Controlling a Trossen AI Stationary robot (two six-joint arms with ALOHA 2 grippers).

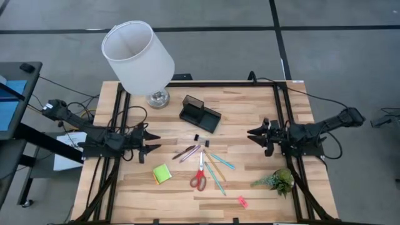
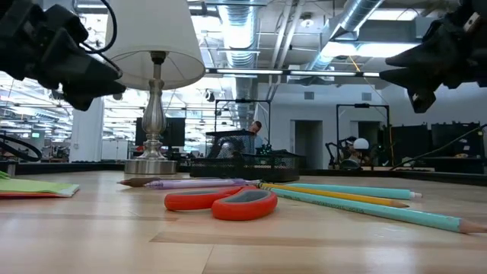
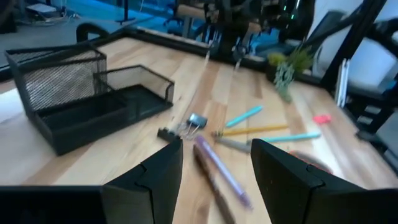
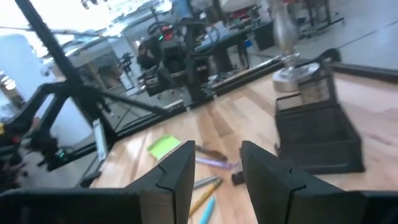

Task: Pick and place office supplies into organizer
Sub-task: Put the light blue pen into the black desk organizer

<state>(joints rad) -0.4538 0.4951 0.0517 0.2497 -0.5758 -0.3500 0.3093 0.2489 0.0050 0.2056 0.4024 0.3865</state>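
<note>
Black mesh organizer sits ahead of both your grippers, between them and toward the lamp. Your left gripper hovers with fingers partly open, holding nothing. Your right gripper hangs partly open, also empty. Red-handled scissors, teal pencils and the lime-green sticky-note pad lie between the two grippers.

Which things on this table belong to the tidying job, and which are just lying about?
Belong to the job:
black mesh desk organizer
red-handled scissors
lime-green sticky-note pad
thin teal, purple and yellow pens and pencils
small black binder clips
small pink-red piece

Just lying about:
white-shaded lamp
small green spiky plant
</note>
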